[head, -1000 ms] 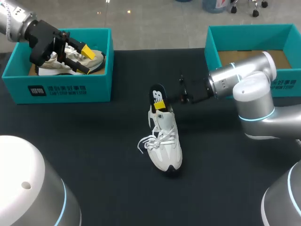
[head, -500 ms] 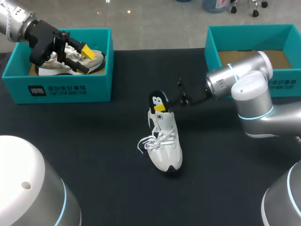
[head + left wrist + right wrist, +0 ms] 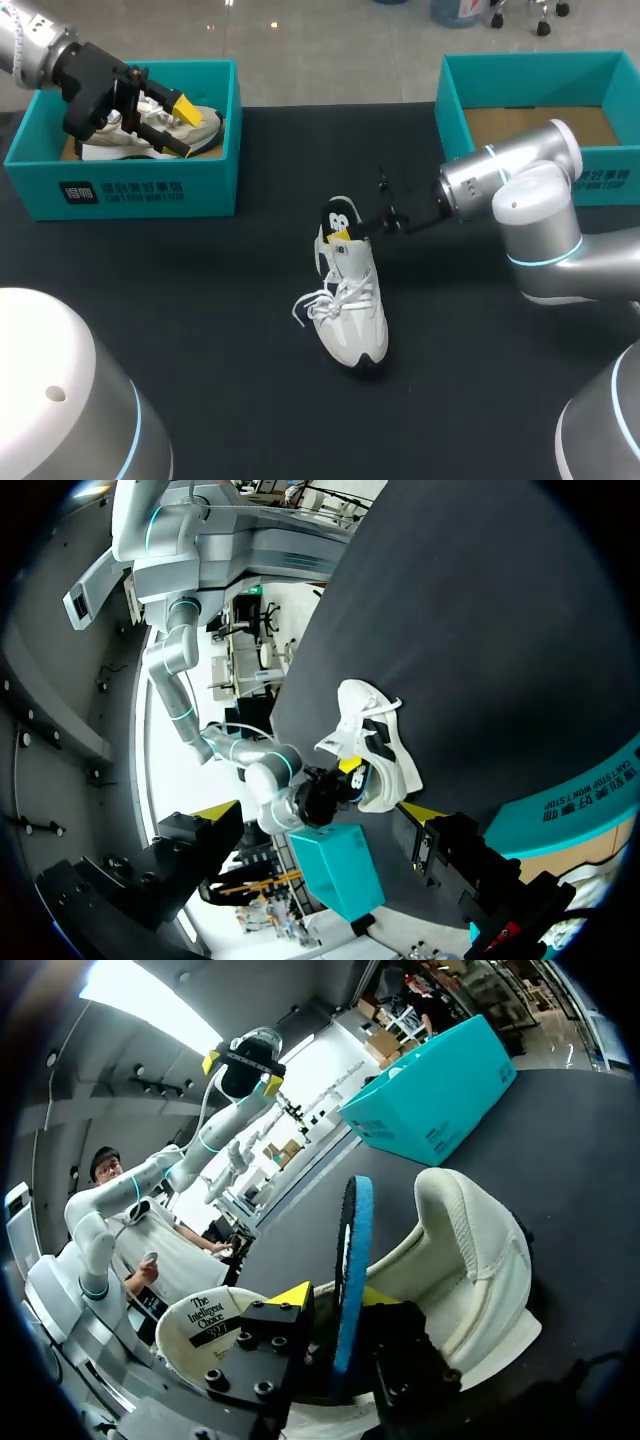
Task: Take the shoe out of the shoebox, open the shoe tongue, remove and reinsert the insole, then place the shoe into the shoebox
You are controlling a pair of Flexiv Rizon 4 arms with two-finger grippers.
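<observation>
Right jaws pinch the insole [image 3: 351, 1260] upright, lower end in the shoe [image 3: 352, 310] heel beneath them, judged for reinsertion; left jaws spread above shoebox [image 3: 218, 170].

- The head view sits high behind the robot and looks down on the dark desk [image 3: 200, 340], taking in the left box [image 3: 150, 190], the right box [image 3: 540, 58] and the shoe [image 3: 352, 300] mid-desk.
- The left wrist view looks out from over the left box across the desk; the shoe lies well off.
- The right wrist view sits close against the shoe's heel, with the insole [image 3: 350, 1250] edge-on between the fingers of the right end effector [image 3: 335, 1305], and faces the left box.
- All three views share the shoe.
</observation>
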